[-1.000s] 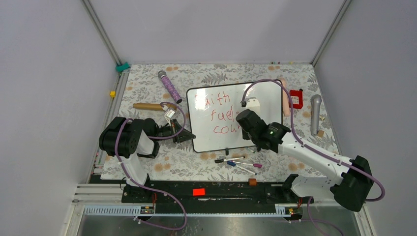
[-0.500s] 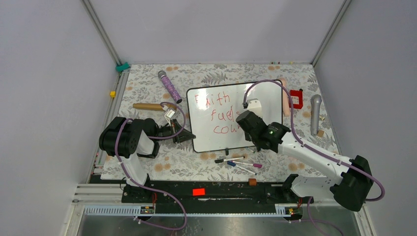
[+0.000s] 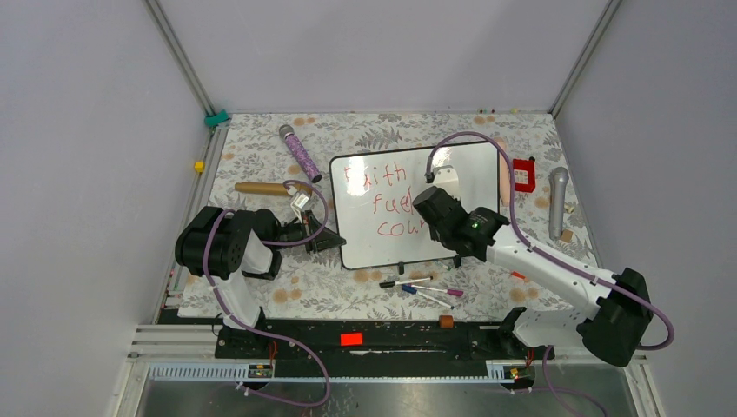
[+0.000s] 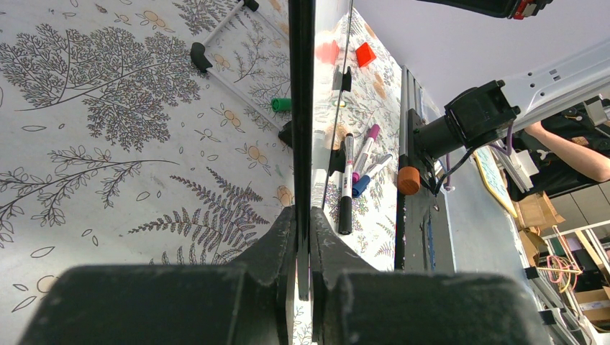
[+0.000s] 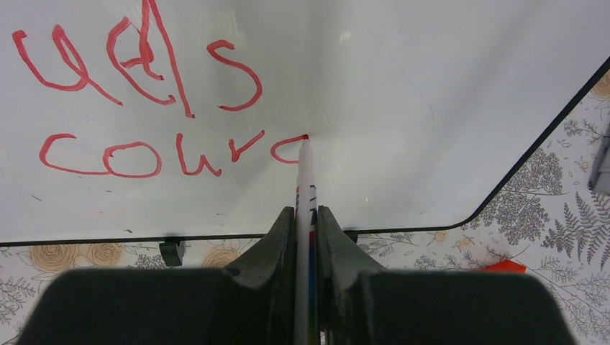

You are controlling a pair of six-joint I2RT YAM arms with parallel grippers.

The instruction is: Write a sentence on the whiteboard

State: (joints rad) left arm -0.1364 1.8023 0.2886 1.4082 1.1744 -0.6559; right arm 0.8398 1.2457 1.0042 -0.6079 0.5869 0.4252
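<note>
Pointing straight ahead onto the sentence (image 3: 387, 204), a marker (image 5: 305, 187) sits pinched in the right claw (image 5: 306, 213); left claw (image 4: 303, 213) pinches the whiteboard (image 3: 474, 169).

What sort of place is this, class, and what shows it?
Likely a robotics lab cell: grey walls, left arm and right arm bolted to a rail, whiteboard and loose markers.

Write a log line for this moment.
left gripper: shut on glossy white whiteboard | right gripper: shut on white red-tipped marker | red sentence: unfinished
</note>
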